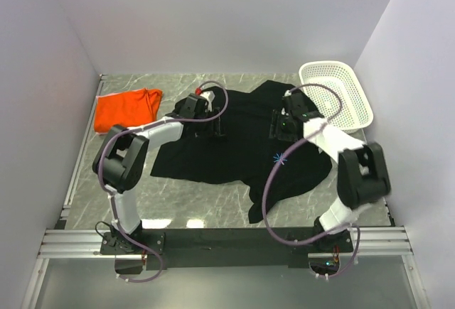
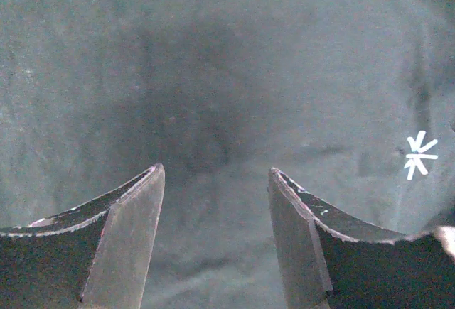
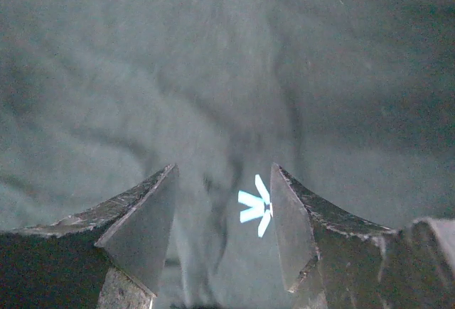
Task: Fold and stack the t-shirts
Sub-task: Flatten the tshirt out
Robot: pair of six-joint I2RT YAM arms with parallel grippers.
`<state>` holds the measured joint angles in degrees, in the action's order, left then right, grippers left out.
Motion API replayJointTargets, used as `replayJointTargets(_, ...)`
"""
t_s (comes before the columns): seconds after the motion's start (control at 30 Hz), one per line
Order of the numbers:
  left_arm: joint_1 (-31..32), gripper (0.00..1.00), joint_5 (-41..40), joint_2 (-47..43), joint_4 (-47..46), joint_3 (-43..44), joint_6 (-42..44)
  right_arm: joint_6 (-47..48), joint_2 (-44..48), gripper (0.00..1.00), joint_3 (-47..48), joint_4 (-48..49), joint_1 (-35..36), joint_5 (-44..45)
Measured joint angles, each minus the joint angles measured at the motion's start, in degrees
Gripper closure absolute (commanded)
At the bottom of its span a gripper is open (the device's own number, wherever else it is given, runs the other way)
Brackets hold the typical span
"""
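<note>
Two t-shirts are lying on the marble-look table point(image 1: 206, 195). The black t-shirt point(image 1: 234, 145) is spreading across the middle, mostly flat w/ wrinkles, one part trailing toward the near edge. The orange t-shirt point(image 1: 126, 108) is sitting bunched at the far left, apart from the black one. Both arms are reaching over the black shirt's far half. L gripper point(image 2: 215, 170) is hanging over plain black cloth, fingers spread, nothing btwn them. R gripper point(image 3: 224, 168) is likewise standing spread w/ nothing pinched, and dark folds are showing btwn its fingers. The light-blue starburst mark point(image 3: 256, 206) is showing just inside one finger in the R wrist view. Can't tell whether either pair of tips is touching the cloth. White mesh basket point(image 1: 355, 103) is sitting at the far right, just beside the black shirt's edge.
</note>
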<state>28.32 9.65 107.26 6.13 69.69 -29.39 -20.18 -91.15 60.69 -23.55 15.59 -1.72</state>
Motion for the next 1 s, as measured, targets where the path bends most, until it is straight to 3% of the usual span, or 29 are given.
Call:
replayJointTargets(0.33, -9.18, 0.35, 6.19, 4.42, -3.06, -0.96, -0.35, -0.85, -17.90, 0.40, 13.09, -2.32, 0.02, -0.76)
replayJointTargets(1.0, -18.91, 0.35, 11.10, 1.68, -11.15, -8.50, -0.85, -1.46, -31.43, 0.41, 31.52, -8.46, 9.20, -4.87)
